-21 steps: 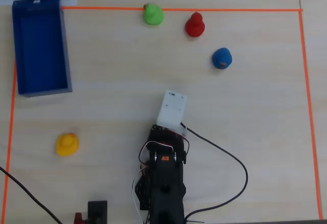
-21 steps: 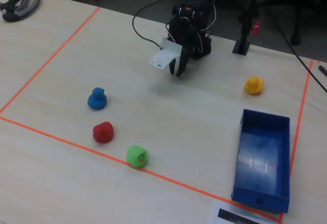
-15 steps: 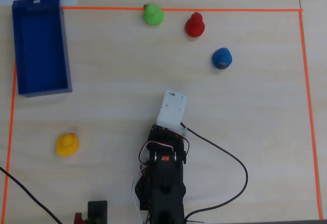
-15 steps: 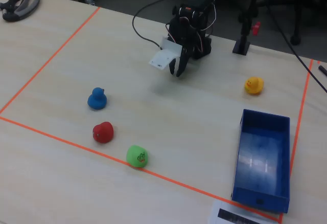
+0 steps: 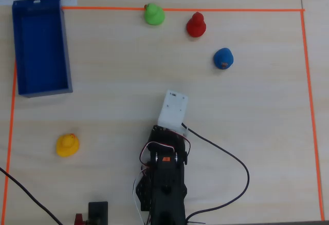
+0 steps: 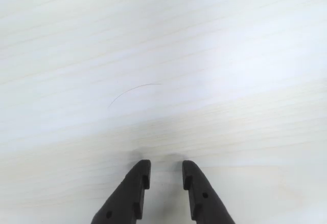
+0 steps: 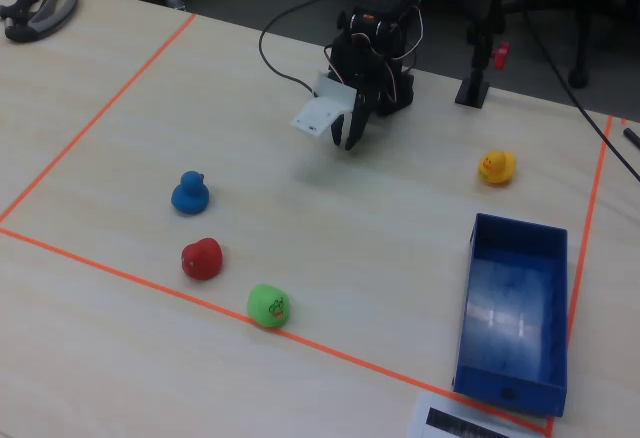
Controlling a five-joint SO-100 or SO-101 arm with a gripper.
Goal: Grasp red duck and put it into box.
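While the arm sits folded, nothing is grasped yet: all steps remain.
Overhead view: red duck (image 5: pixel 196 25) top, just right of centre, box (image 5: pixel 64 50) far left, empty. Wrist view: gripper (image 6: pixel 164 175) slightly parted, seemingly holding nothing. Fixed view: duck untouched, well apart.

Four toy ducks are sitting on the desk (image 5: pixel 113 96), one of each colour: one red duck (image 5: pixel 196 25), one green duck (image 5: pixel 153 15), one blue duck (image 5: pixel 223 58) and one yellow duck (image 5: pixel 67 145). One box (image 5: pixel 66 50), deep blue and open-topped, is lying at the upper left of the overhead view. One arm (image 5: pixel 164 179) is standing on the desk, carrying one two-fingered hand (image 6: pixel 164 175).
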